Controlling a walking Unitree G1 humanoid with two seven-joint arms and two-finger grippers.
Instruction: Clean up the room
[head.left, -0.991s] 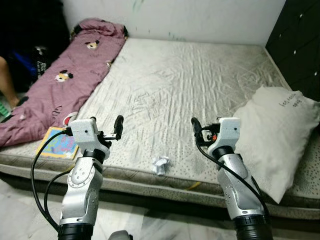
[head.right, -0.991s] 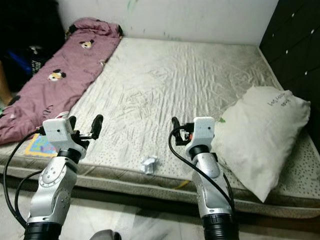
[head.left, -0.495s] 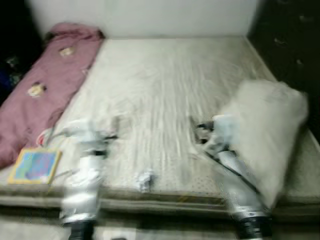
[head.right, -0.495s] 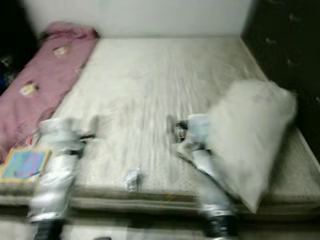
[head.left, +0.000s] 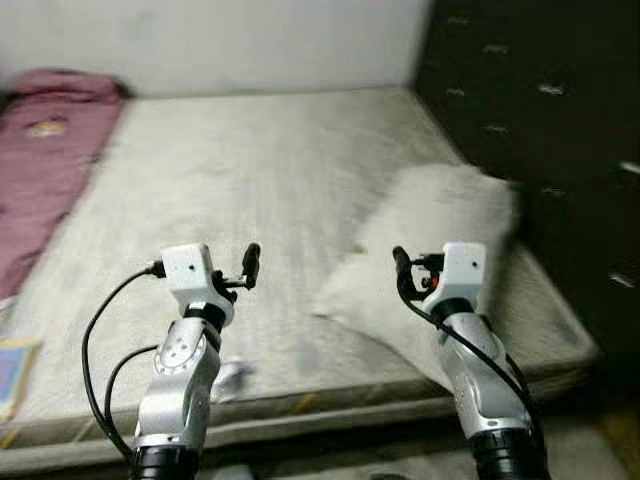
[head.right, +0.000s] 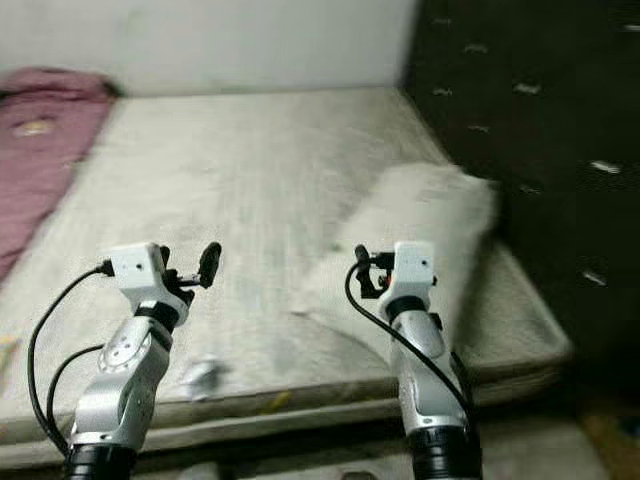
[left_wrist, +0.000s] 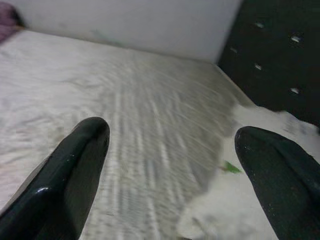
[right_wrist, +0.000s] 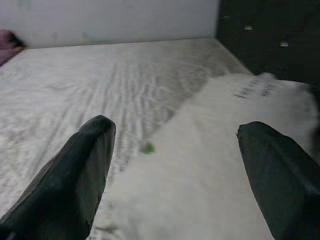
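A white pillow (head.left: 440, 215) lies on the right half of the grey mattress (head.left: 230, 170), next to the dark headboard. A crumpled white paper (head.left: 232, 378) sits near the mattress's front edge, just right of my left arm. My left gripper (head.left: 245, 275) is raised over the front of the bed and is open with nothing in it; the left wrist view shows its fingers (left_wrist: 75, 170) wide apart. My right gripper (head.left: 405, 275) hovers open over the pillow's near end (right_wrist: 200, 170), also holding nothing. The eye views are blurred.
A pink blanket (head.left: 40, 140) covers the bed's far left side. A colourful book (head.left: 8, 372) lies at the left front corner. A tall dark headboard (head.left: 540, 120) stands along the right. Floor (head.left: 600, 420) shows beyond the bed's right corner.
The whole picture has shifted: the camera has turned right, so the pillow and headboard sit nearer the middle and the blanket and book at the left edge. Both grippers stay raised and open.
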